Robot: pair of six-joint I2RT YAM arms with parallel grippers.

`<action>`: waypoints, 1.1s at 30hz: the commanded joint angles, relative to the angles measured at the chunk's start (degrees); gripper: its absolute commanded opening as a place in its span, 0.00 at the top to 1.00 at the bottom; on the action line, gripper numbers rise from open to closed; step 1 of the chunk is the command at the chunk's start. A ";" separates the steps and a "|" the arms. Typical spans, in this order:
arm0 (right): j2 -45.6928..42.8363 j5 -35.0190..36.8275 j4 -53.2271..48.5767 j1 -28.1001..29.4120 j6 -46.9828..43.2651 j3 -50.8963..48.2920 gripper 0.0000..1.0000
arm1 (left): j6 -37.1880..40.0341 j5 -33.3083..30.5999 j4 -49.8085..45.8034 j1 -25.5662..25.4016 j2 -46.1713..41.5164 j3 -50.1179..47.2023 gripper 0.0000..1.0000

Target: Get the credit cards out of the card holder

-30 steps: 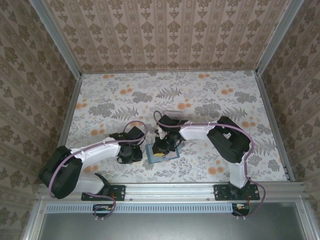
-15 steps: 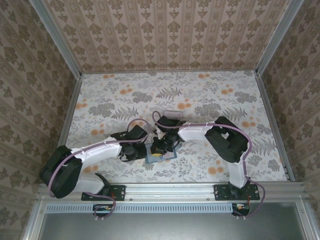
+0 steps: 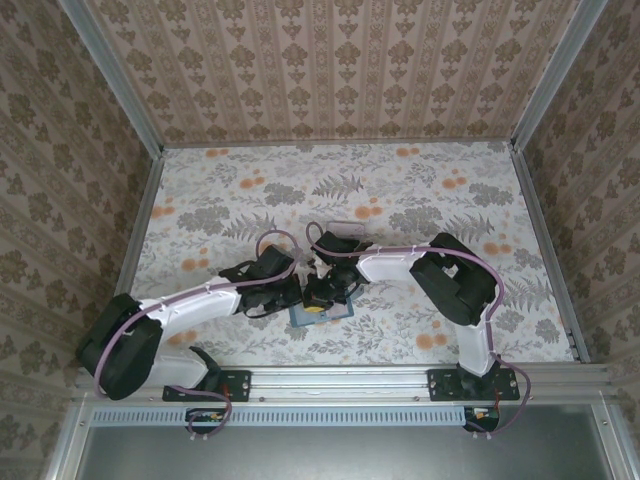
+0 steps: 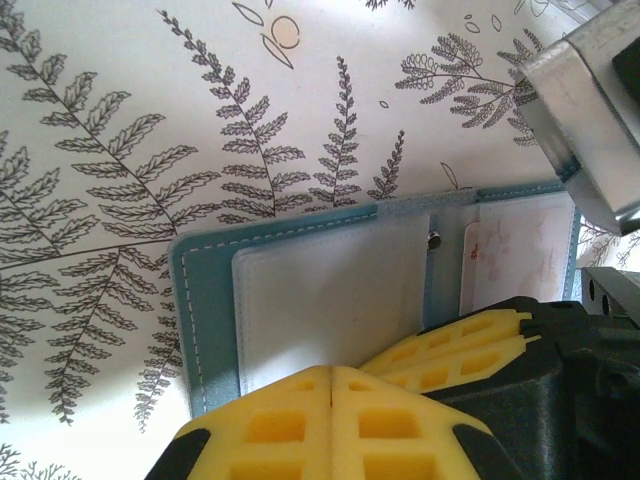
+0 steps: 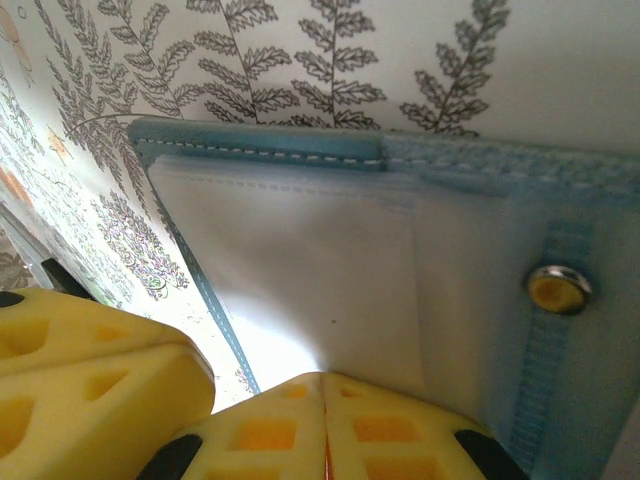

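The card holder [image 3: 325,313] lies open on the table near the front, between the two arms. In the left wrist view its teal border [image 4: 200,300] frames a pale grey inner panel [image 4: 330,300]. A pale pinkish credit card [image 4: 520,250] sits in the half beyond the snap stud [image 4: 433,238]. My left gripper [image 4: 333,370] is shut, its yellow tips resting together on the pale panel. My right gripper [image 5: 322,378] is shut too, with its tips on the same panel [image 5: 300,250], close beside the left fingers [image 5: 80,360]. I see nothing pinched between either pair of tips.
A clear plastic piece [image 3: 340,230] lies just behind the right gripper. The table [image 3: 420,190] is covered in floral print and walled on three sides. A grey metal part [image 4: 590,110] of the right arm hangs over the wallet's far corner.
My left gripper has moved right onto the card holder and closed fully. The right gripper has stayed over the holder, closing slightly.
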 commanded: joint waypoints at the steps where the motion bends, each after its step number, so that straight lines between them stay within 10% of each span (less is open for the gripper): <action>1: 0.22 2.65 -0.99 0.83 -0.25 -1.45 0.91 | -1.22 0.94 1.94 -0.05 4.92 -0.88 1.00; 33: -10.03 7.31 -9.43 -1.38 -4.98 -1.30 0.85 | 5.32 -3.11 -14.59 0.41 6.14 5.82 1.00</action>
